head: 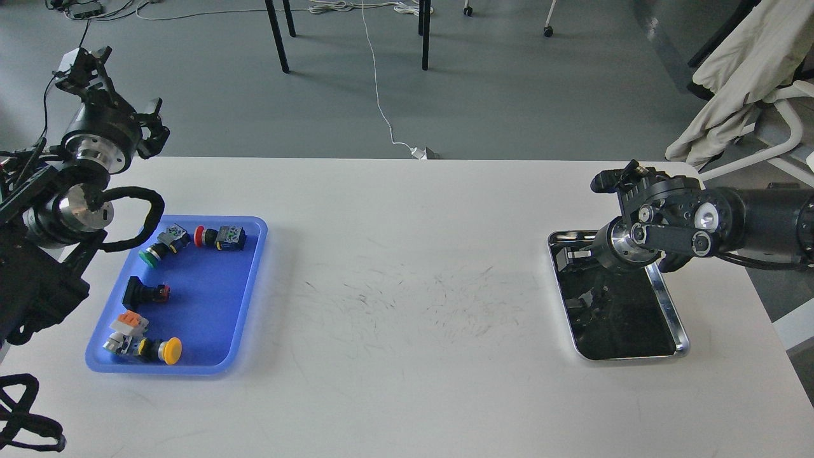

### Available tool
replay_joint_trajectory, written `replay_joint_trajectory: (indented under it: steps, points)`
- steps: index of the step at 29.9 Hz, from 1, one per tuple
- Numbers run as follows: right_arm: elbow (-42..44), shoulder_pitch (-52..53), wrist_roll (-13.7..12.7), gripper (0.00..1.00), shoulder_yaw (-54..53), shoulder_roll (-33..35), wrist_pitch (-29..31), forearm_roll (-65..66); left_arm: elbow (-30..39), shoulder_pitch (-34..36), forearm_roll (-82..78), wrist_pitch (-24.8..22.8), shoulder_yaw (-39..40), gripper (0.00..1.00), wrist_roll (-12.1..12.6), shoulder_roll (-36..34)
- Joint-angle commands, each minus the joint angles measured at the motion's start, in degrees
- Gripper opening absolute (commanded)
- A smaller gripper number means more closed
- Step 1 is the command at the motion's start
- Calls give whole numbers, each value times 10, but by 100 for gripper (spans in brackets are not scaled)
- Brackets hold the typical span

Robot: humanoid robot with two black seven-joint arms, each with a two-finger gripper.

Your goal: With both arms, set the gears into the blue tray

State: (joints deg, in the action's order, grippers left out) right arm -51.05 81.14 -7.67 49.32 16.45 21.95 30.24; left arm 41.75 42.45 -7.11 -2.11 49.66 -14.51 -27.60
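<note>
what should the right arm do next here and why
Probably lower the right tool a little into the steel tray to look for a gear. It hangs over the tray's far left corner, while the blue tray holds only push-button switches and no gears that I can see. The steel tray's surface is dark and reflective, so whether any gear lies there is unclear.

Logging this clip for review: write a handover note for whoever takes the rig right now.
Left gripper: raised beyond the rectangular blue plastic tray, jaws unclear.
Right gripper: over the shiny steel tray, at its far left corner, jaws unclear.
Blue tray holds colour-capped push-button switches; no small black gears discernible in either tray.
Done: nothing confirmable. Left: find gears, place them in blue tray.
</note>
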Motion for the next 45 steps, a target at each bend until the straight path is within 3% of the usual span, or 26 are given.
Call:
replay_joint_trajectory:
  steps: [1,7,13,16,19,24,32,38,41,45]
  points:
    - [5,-7,0,68,0,0,0,2,0,0,0,0,-2,98,-1,0]
    - [33,-21,1,65,-1,-18,-2,0,0,0,0,0,-3,98,-1,0]
    - [38,-20,1,39,-2,-26,-1,0,0,0,0,0,-2,98,-1,0]
    - [35,-18,2,33,-2,-25,3,-3,0,0,0,0,-2,98,-1,1]
    - [34,-15,3,18,-4,-23,4,-3,0,0,0,0,-2,98,-1,1]
    - [29,-1,5,5,-16,-18,7,-6,0,0,0,1,-2,98,-1,0]
    - [-62,86,19,4,-100,40,27,-10,0,0,0,1,0,98,-1,1]
    - [-134,135,44,4,-146,36,20,-69,0,1,0,3,0,98,-1,4]
    - [-170,149,45,3,-153,15,16,-123,0,6,0,3,0,98,0,5]
    - [-156,142,49,4,-162,-66,-25,-154,0,6,0,4,0,98,-1,5]
